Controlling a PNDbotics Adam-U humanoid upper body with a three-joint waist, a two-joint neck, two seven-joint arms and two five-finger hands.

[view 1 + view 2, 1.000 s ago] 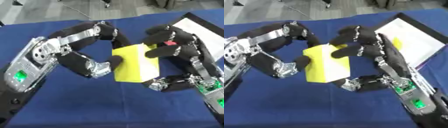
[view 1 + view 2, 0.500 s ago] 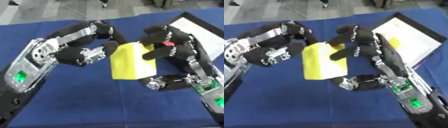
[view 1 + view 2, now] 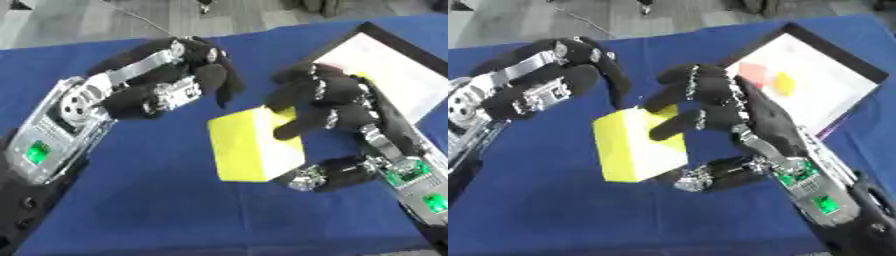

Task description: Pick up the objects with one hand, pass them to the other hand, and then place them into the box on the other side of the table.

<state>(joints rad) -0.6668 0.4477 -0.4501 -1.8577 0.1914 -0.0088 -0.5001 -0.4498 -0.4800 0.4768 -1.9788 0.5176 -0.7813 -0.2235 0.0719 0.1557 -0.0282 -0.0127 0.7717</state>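
Yellow block (image 3: 254, 147) held above the blue surface (image 3: 149, 210), mid-frame, tilted with one corner lowest. Right hand (image 3: 337, 117) is clamped on it: dark fingers curl over the block's upper right edge, thumb comes in from beneath at the lower right corner. Right forearm runs off toward the lower right, green light showing on it.

Left hand (image 3: 171, 87) sits up and left of the block, fingers curled downward, nothing between them. Its fingertips hang just above the block's top left corner; they do not touch it. Left arm enters from the lower left, silver joint and a green light visible.

Box (image 3: 824, 85) lies at the far right of the surface: black rim, white floor, set askew.

Difference between views: the right eye shows the box floor open to sight, with a small yellow piece (image 3: 784, 83) and a pinkish patch (image 3: 750, 71) lying on it. In the left eye the right hand covers most of that area and only a sliver of yellow shows at the knuckles.
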